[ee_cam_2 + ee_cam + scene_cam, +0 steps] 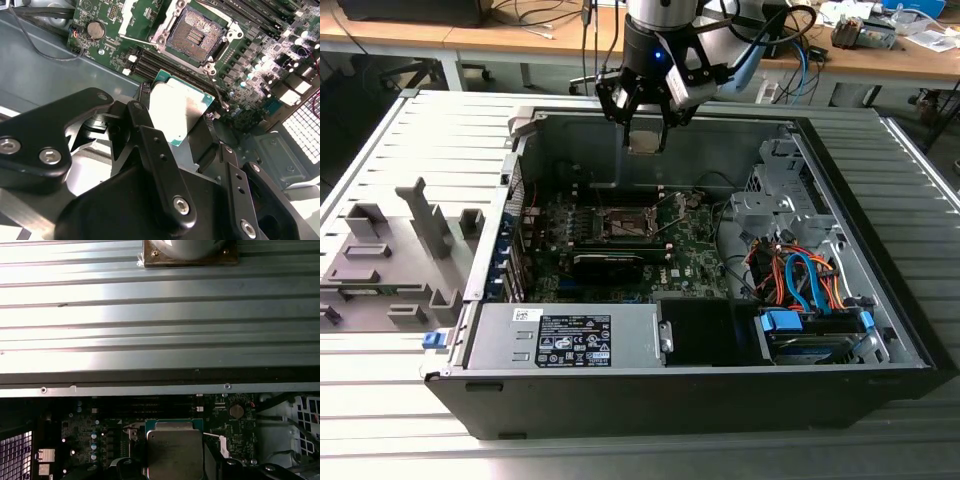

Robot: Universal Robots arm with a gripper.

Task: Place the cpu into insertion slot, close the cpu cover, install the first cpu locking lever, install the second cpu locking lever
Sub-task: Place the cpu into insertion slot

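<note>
A broad bench point(380, 130) of ribbed grey sheet metal carries a large black steel computer case point(880, 300), lying on its side with the panel off. Inside lies a green circuit board point(690, 255), densely set with small parts and rows of long black memory slots point(160, 62). At the case's near edge sits a silvery box-shaped power supply point(565, 340), smooth-sided with a printed label. Towards the exterior view's right, a bundle of blue and orange cables point(800, 280) loops over grey metal drive brackets. Blocky matt-grey plastic fixtures point(390, 250) stand on the bench at the exterior view's left. The black, bolted metal tool point(647, 128) hangs over the far part of the case, well above the board. Its fingers point(150, 135) are narrowed onto two opposite edges of the small flat square cpu point(177, 107), gripping it. The cpu has a dull silver-grey metal top framed by a thin green rim, and that top faces both wrist cameras point(175, 450). Being square, it has no clear long axis. It is held in the air, apart from the square socket point(195, 37), whose dark field of fine contacts lies uncovered within a silvery frame. A round silver coin battery point(95, 30) sits on the board near one corner.
</note>
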